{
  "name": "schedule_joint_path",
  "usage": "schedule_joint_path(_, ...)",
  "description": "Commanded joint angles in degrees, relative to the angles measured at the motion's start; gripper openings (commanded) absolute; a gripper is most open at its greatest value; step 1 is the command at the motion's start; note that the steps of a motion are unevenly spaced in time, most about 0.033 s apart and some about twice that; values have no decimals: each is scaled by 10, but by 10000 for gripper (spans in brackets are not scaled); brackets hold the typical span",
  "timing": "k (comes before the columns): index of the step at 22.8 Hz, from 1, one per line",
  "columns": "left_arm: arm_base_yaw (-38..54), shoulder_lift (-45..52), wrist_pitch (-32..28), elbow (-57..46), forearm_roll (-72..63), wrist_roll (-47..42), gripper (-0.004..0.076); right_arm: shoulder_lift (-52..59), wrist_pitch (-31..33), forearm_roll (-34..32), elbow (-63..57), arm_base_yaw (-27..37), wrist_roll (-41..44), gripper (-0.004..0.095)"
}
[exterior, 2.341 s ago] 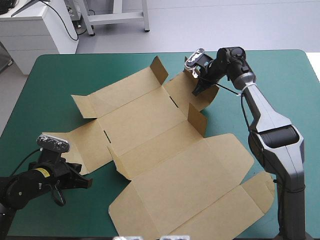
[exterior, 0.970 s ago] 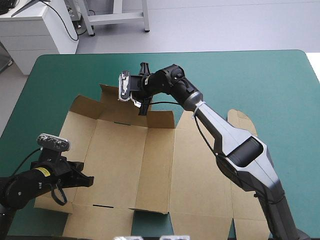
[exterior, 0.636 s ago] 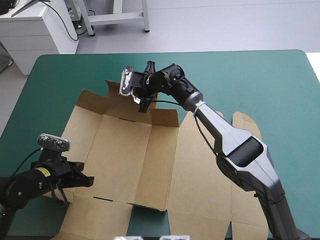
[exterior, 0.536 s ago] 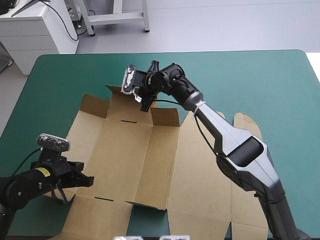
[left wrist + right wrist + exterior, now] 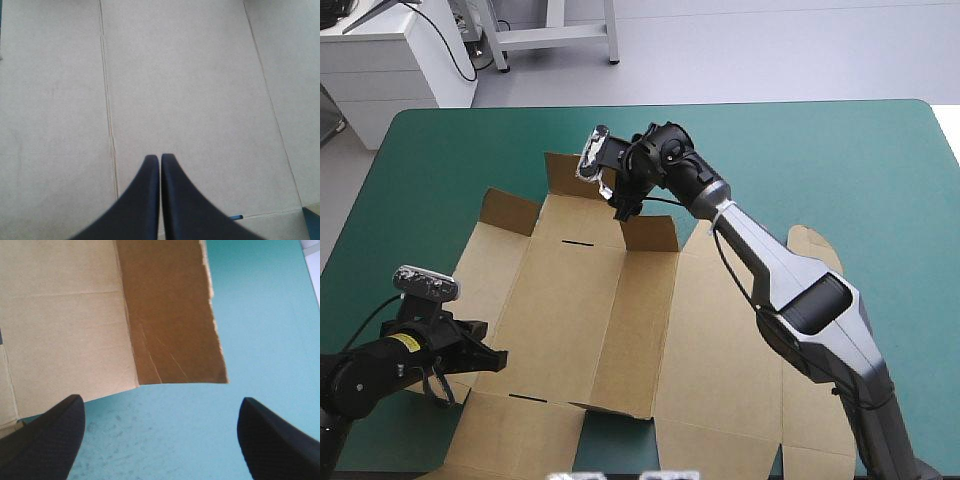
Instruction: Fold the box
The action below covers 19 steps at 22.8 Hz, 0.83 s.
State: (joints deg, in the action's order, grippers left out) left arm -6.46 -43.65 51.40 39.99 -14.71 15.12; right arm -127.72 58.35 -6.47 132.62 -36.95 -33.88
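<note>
The brown box (image 5: pixel 640 320) lies spread as a flat sheet across the middle of the table, with short flaps standing up along its far edge. My right gripper (image 5: pixel 625 208) hovers over that far edge, open. In the right wrist view the right gripper (image 5: pixel 160 401) holds nothing, only teal-green cover between its fingers. Just ahead of it stands a darker raised flap (image 5: pixel 170 315). My left gripper (image 5: pixel 492 355) is shut at the sheet's left edge. In the left wrist view the left gripper (image 5: pixel 160 157) points out over the board (image 5: pixel 190 90).
Bare teal-green cover (image 5: pixel 840 160) shows beyond the box toward the far and right edges of the table. The sheet's near part runs to the table's front edge, and a rounded flap (image 5: pixel 810 245) lies at its right side.
My right gripper, shut on the far flap earlier while the sheet was dragged and turned leftward, has opened, let the flap go and drawn slightly right. The left gripper has stayed put.
</note>
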Motion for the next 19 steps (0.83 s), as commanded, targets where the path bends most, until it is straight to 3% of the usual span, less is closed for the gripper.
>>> schedule_joint_path(1, -3, 1, -28, 15, -12, -3, -8, 75, -19, -10, 20, 25, 23, 746)
schedule_joint_path(4, -3, 1, -28, 15, -11, -1, -8, 124, 32, -10, 20, 79, 67, 633)
schedule_joint_path(7, -3, 1, -30, 15, 19, -1, -8, 178, 106, -1, 19, 158, 99, 417)
schedule_joint_path(9, -3, 1, -30, 15, 35, -1, -8, 211, 121, 2, 13, 204, 126, 305)
schedule_joint_path(14, -3, 1, -33, 15, 35, -1, -8, 259, 130, 25, 13, 284, 169, 180)
schedule_joint_path(19, -3, 1, -42, 15, 35, -1, -8, 286, 130, 50, 13, 321, 187, 43)
